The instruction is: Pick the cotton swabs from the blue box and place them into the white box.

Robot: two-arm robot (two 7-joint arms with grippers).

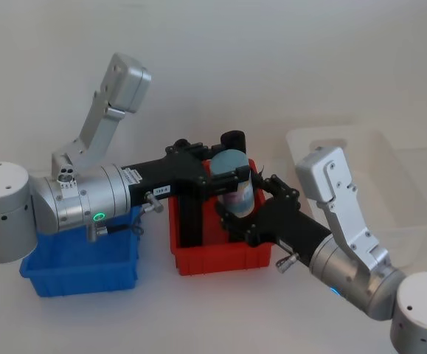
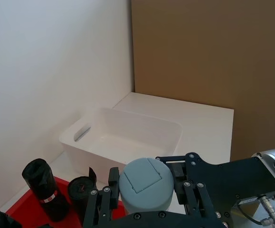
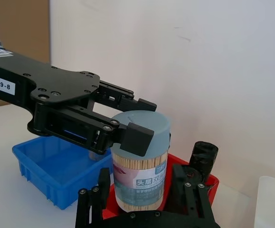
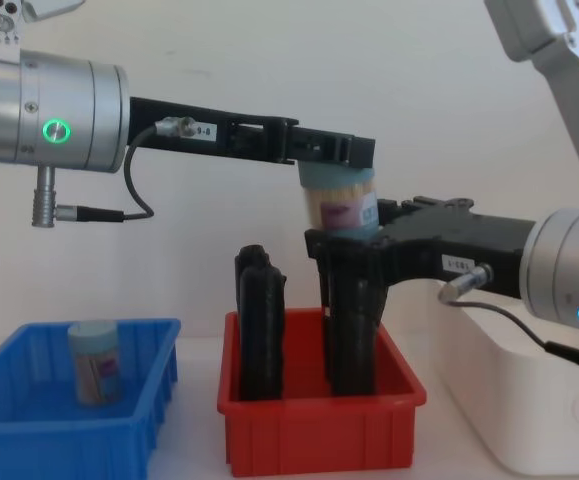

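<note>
Chest view gives you the clearest look: a clear cylindrical jar of cotton swabs (image 4: 341, 205), with a pale blue lid and a pink-and-blue label, hangs upright in the air above the shallow red plastic bin (image 4: 319, 432). Your left gripper (image 4: 337, 155) reaches in above the red plastic bin, and its jaws are clamped on the jar's lid. Your right gripper (image 4: 349, 240) sits just under it, also above that bin, flanking the jar's lower body. Its jaws do not press the jar yet but stand slightly off it. Tall black rolls (image 4: 259, 320) stand upright inside the red plastic bin. Left of that bin, the shallow bright blue plastic box (image 4: 29, 440) holds a second jar (image 4: 96, 362), upright. Right of the bin stands the large white plastic box (image 4: 529, 400) with thick rounded walls.
</note>
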